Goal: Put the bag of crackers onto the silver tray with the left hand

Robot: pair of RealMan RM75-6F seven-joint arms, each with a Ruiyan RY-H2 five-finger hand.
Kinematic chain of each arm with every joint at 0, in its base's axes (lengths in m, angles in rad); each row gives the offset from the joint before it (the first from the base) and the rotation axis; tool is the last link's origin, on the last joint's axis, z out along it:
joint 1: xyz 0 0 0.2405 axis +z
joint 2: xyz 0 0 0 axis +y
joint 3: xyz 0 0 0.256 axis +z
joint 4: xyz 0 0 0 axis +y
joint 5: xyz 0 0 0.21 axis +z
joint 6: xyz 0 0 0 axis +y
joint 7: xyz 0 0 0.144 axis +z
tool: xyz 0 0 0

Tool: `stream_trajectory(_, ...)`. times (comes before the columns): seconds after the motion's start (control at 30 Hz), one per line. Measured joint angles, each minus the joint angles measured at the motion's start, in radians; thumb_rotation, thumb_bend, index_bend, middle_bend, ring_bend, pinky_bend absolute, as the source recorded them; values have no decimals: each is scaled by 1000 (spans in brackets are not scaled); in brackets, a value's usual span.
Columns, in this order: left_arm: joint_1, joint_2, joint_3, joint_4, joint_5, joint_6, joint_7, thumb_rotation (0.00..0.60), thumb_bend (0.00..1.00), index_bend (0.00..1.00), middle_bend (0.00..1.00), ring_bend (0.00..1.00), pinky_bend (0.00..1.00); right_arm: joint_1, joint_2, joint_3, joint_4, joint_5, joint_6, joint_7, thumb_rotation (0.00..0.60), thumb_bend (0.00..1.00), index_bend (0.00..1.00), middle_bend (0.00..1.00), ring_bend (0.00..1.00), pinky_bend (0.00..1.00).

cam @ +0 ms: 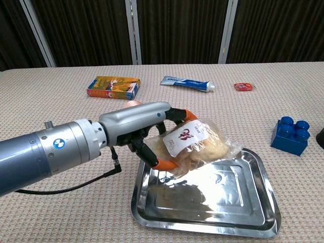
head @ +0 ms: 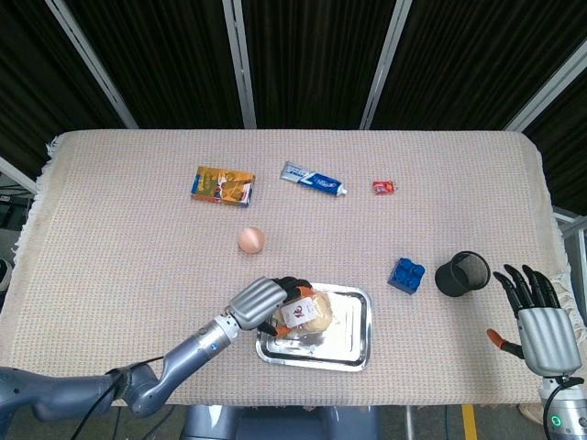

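Observation:
My left hand (head: 261, 303) (cam: 147, 130) grips the clear bag of crackers (head: 305, 313) (cam: 196, 145), a pale lump with a white label. The bag hangs above the left half of the silver tray (head: 355, 335) (cam: 248, 207), tilted down to the right. In the chest view its lower edge is close to the tray floor; whether it touches I cannot tell. My right hand (head: 537, 316) stays at the table's right front corner with fingers spread and nothing in it.
A peach ball (head: 251, 240) lies behind the tray's left side, mostly hidden by my arm in the chest view. A blue brick (head: 405, 275) (cam: 290, 135) and a black mesh cup (head: 461, 273) stand right of the tray. An orange box (head: 223, 185), a toothpaste tube (head: 313, 180) and a small red packet (head: 384, 187) lie further back.

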Motion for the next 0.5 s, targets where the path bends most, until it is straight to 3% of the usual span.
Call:
stream_trajectory(0.17,-37,-11,-19,-33,-90,-65,64,491,0,0,0,0,0,-2,0,0,3,1,1,1,600,0,138,79,0,96)
stream_trajectory(0.33,-39,0,-17,-68,-106,-27,145,490,0,0,0,0,0,-3,-1,0,6,3,2,6,600,0,138,80,0,95)
stream_trajectory(0.5,-9,66,-3,-122,-122,37,206,489,0,0,0,0,0,0,-4,1,14,4,-2,16,600,0,138,79,0,95)
